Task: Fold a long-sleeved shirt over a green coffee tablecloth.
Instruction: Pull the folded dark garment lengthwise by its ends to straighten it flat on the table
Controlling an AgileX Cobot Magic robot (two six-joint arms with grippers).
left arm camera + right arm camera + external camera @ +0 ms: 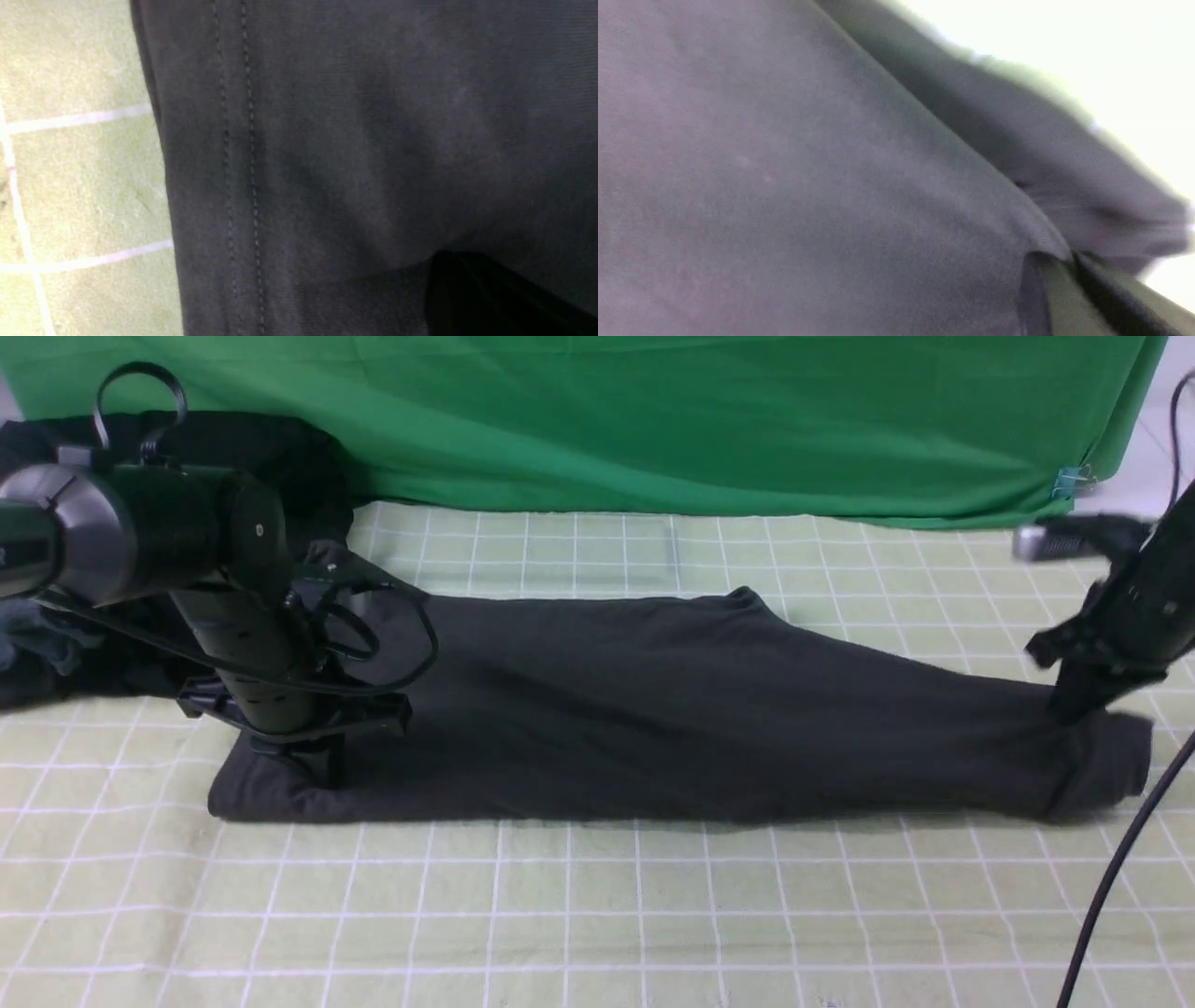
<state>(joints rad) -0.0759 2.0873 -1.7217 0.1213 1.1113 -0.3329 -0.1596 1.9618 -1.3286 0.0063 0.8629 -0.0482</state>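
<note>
The long-sleeved shirt (672, 709) lies as a long charcoal strip across the green coffee tablecloth (597, 915), with its print hidden. My left gripper (322, 775) stands down in the strip's left end. In the left wrist view it is a single dark wedge (439, 261) against the fabric (373, 140), near the stitched hem, and it looks shut on the cloth. My right gripper (1074, 709) is at the right end. Its fingertips (1069, 259) are shut on a fold of shirt (784, 163), and the arm is blurred. Checked cloth (70, 186) shows beside the hem.
A plain bright green cloth (653, 420) hangs along the back, held by a clip (1074, 481). A blacker pile of clothing (271, 457) with a grey-blue patch (47, 644) sits at the back left. A black cable (1111, 887) crosses the right front corner.
</note>
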